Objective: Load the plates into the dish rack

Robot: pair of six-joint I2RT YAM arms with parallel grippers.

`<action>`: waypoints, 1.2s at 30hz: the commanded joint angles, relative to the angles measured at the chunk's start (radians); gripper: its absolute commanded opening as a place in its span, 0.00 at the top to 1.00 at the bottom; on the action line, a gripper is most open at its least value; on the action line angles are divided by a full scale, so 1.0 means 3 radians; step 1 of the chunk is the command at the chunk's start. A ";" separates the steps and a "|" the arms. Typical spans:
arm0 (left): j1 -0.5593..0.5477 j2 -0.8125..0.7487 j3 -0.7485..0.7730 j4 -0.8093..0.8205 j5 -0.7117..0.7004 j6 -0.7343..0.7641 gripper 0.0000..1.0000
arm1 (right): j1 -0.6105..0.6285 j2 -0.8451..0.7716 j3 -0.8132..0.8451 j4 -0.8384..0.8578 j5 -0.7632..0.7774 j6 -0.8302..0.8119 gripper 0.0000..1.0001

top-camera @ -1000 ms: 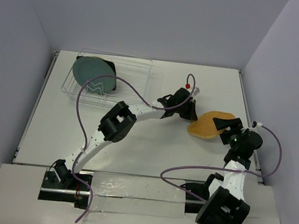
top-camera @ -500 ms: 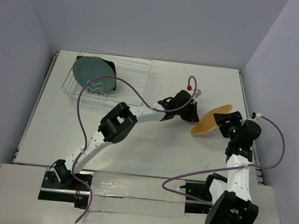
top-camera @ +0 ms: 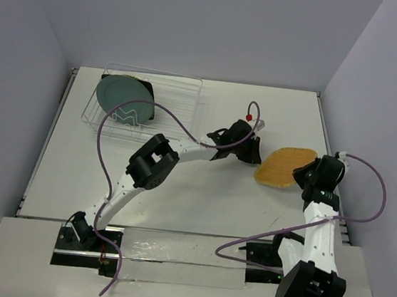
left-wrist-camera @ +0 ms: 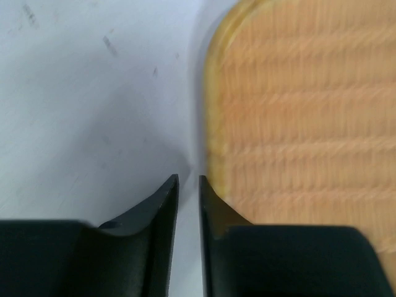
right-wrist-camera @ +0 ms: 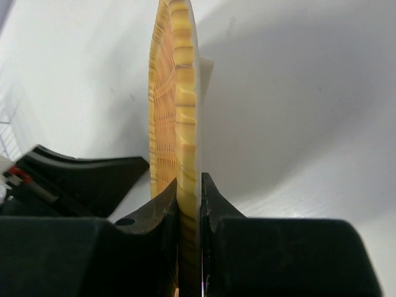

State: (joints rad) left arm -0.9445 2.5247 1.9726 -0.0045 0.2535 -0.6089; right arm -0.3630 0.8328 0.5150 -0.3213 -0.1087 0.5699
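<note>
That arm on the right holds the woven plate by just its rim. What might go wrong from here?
1. The right gripper pinches the orange plate only at its edge, so it may slip or swing.
2. The left gripper sits right beside the plate; a handover could bump it.
3. The dish rack is far across the table and holds a teal plate, so slotting in may clash.
</note>
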 commanded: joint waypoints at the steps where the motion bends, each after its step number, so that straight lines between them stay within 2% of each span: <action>1: 0.0180 -0.0654 -0.0265 0.0089 0.0273 0.0015 0.52 | 0.0200 -0.0294 0.0583 0.0187 0.0184 -0.0197 1.00; 3: 0.0260 -0.0820 -0.0337 0.0133 0.0372 0.0024 0.34 | 0.0295 -0.0332 0.0725 0.0192 0.0207 -0.0258 1.00; 4: 0.0328 -0.0982 -0.0373 0.0089 0.0393 0.0065 0.22 | 0.0366 -0.0364 0.0871 0.0196 0.0233 -0.0405 1.00; 8: 0.0538 -0.1787 -0.0623 -0.0080 0.0202 0.0281 0.09 | 0.0603 -0.0387 0.1438 0.0324 0.0090 -0.0782 1.00; 11: 0.0619 -0.2540 -0.1123 -0.0063 -0.0057 0.0383 0.02 | 0.0770 -0.0340 0.1716 0.0658 -0.0230 -0.1057 1.00; 15: 0.0801 -0.3461 -0.1873 -0.0172 -0.0711 0.0368 0.01 | 0.1165 -0.0043 0.2149 0.0786 -0.0697 -0.1675 1.00; 16: 0.0840 -0.3636 -0.2134 -0.0252 -0.0825 0.0339 0.01 | 0.1422 0.0086 0.2222 0.0802 -0.0731 -0.1808 1.00; 18: 0.1011 -0.4128 -0.2633 -0.0339 -0.1349 0.0124 0.01 | 0.1753 0.0290 0.2431 0.0823 -0.0855 -0.2310 1.00; 19: 0.1099 -0.4310 -0.2688 -0.0372 -0.1528 0.0009 0.01 | 0.1916 0.0408 0.2532 0.0826 -0.0866 -0.2497 1.00; 22: 0.1455 -0.4887 -0.3345 -0.0538 -0.1782 -0.0323 0.01 | 0.2569 0.0936 0.2933 0.0786 -0.1012 -0.3299 1.00; 24: 0.1699 -0.5149 -0.3500 -0.0851 -0.1979 -0.0535 0.01 | 0.2857 0.1383 0.3351 0.0633 -0.1193 -0.3732 1.00; 29: 0.2008 -0.5565 -0.4053 -0.1313 -0.2516 -0.1114 0.01 | 0.3221 0.2493 0.4591 0.0052 -0.1676 -0.4227 1.00; 36: 0.2709 -0.5772 -0.4383 -0.1412 -0.2354 -0.1237 0.01 | 0.3657 0.3618 0.5705 -0.0038 -0.1295 -0.4207 1.00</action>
State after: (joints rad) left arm -0.2202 0.8230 0.6669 -0.4214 -0.4387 -0.9205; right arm 0.6659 1.8331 2.0178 -0.3781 -0.5305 -0.6474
